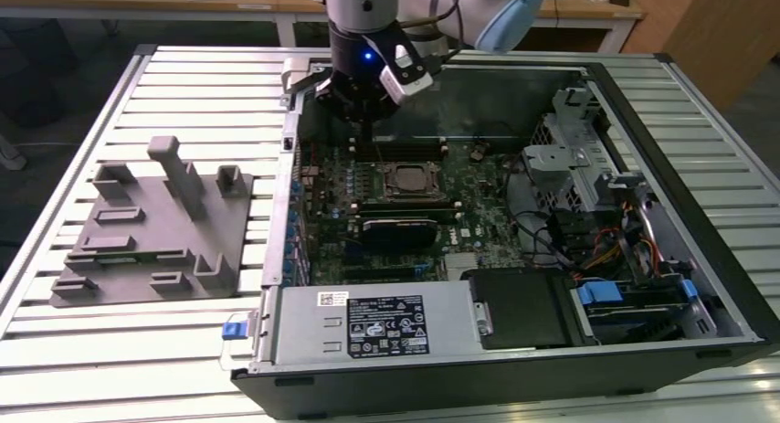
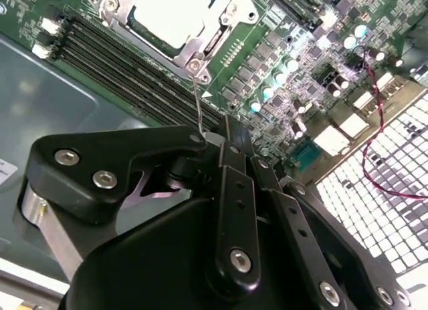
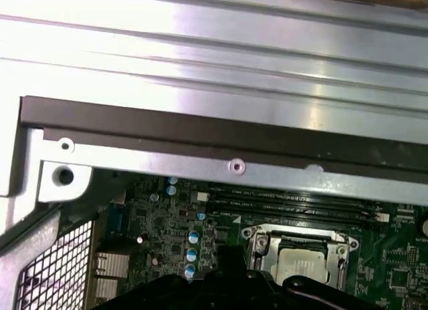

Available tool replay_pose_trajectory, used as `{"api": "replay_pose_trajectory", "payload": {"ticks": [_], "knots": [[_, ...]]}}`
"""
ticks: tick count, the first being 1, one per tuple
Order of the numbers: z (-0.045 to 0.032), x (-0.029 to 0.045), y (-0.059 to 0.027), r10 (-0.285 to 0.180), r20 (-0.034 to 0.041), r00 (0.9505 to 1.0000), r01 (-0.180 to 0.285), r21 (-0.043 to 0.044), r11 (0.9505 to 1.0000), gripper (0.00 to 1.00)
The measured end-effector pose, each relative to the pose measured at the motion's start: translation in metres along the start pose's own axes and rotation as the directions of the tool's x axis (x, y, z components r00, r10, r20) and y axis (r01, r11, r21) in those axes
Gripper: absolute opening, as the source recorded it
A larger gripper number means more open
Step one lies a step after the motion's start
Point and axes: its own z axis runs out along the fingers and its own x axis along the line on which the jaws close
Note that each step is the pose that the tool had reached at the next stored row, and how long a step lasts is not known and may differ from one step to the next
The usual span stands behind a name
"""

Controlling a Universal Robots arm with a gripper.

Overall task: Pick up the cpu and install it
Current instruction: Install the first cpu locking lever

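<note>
Jaws are shut on nothing; gripper (image 1: 363,112) hangs over the motherboard (image 1: 403,204) inside the open computer case (image 1: 682,213).
Pale-topped cpu (image 2: 175,17) lies seated in its socket frame (image 2: 212,37), also visible in the first wrist view (image 3: 303,265); a thin metal lever (image 2: 198,103) rises beside it; grey tray (image 1: 159,231) sits on the table (image 1: 73,350), at the exterior view's left.

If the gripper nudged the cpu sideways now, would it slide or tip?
Probably neither: the cpu lies flat inside the socket frame, which borders it. It looks thin and rigid, so tipping seems unlikely. The gripper hangs above the motherboard.
</note>
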Motion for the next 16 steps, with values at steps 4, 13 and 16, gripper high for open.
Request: {"api": "replay_pose_trajectory", "payload": {"ticks": [4, 13, 16], "knots": [[0.0002, -0.0047, -0.0005, 0.0, 0.0001, 1.0, 0.0, 0.0, 1.0, 0.11], [0.0006, -0.0125, -0.0013, 0.0, 0.0001, 1.0, 0.0, 0.0, 1.0, 0.11], [0.0007, -0.0163, -0.0017, 0.0, 0.0001, 1.0, 0.0, 0.0, 1.0, 0.11]]}}
